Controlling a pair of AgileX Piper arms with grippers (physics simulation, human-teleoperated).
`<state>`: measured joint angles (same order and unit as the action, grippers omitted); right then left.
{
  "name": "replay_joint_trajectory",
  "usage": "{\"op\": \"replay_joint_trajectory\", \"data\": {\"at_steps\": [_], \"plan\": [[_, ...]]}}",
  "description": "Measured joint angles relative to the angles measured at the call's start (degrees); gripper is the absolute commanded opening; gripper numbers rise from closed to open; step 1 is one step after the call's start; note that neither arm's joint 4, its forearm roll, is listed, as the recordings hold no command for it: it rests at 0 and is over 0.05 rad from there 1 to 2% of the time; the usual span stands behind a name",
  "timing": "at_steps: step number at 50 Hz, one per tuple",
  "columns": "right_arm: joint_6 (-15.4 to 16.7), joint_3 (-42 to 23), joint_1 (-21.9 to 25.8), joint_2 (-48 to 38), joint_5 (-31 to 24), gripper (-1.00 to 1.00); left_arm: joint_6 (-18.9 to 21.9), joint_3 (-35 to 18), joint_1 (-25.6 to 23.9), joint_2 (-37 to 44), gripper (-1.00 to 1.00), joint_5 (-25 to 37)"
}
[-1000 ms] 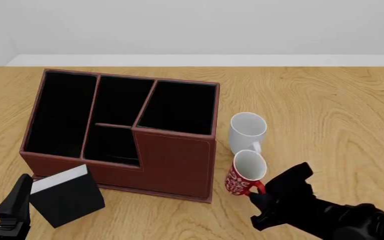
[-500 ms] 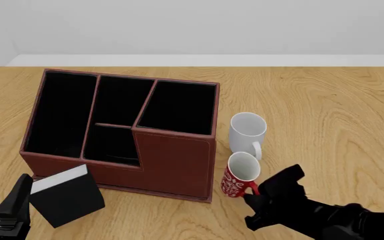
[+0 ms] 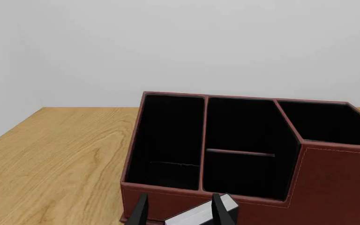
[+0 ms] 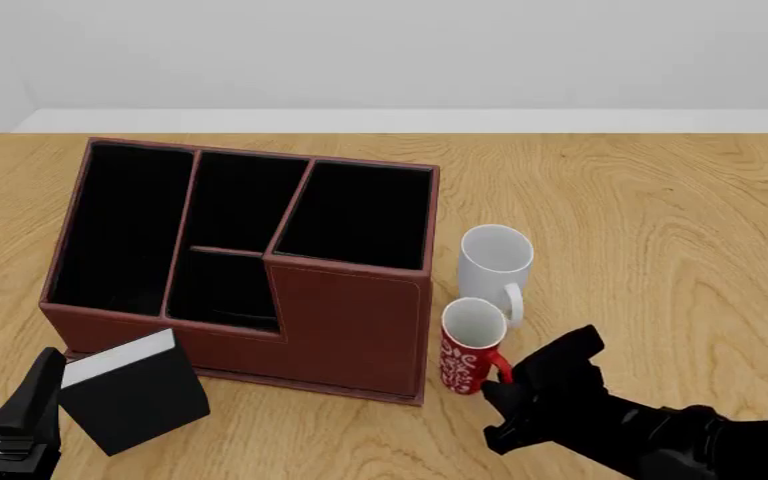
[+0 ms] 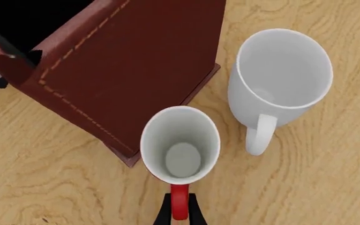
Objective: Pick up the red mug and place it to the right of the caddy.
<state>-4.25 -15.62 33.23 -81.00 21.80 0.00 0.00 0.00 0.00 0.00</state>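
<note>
My right fingers point(image 5: 179, 212) are pinching the red mug's point(image 4: 470, 347) handle. The mug is standing just right of the caddy point(image 4: 244, 262). My left fingers point(image 3: 180, 211) are sitting spread.

Right arm enters from the lower right, reaching forward and leftward, low over the table. Right gripper point(image 4: 502, 385) has its fingers pinched closed on the handle of the red mug point(image 4: 468, 346). Left gripper point(image 4: 31, 405) sits at the lower left corner, low, with its two fingertips point(image 3: 141, 209) apart and nothing between them.
</note>
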Motion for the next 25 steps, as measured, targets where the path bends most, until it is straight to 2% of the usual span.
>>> {"op": "replay_joint_trajectory", "data": {"at_steps": [5, 6, 25], "plan": [[-0.3, 0.0, -0.1, 0.0, 0.0, -1.00, 0.0, 0.0, 0.0, 0.0, 1.00, 0.0], [-0.3, 0.0, -0.1, 0.0, 0.0, 1.00, 0.0, 0.0, 0.0, 0.0, 1.00, 0.0], [0.5, -0.2, -1.0, -0.5, -2.7, 1.00, 0.0, 0.0, 0.0, 0.0, 1.00, 0.0]]}}
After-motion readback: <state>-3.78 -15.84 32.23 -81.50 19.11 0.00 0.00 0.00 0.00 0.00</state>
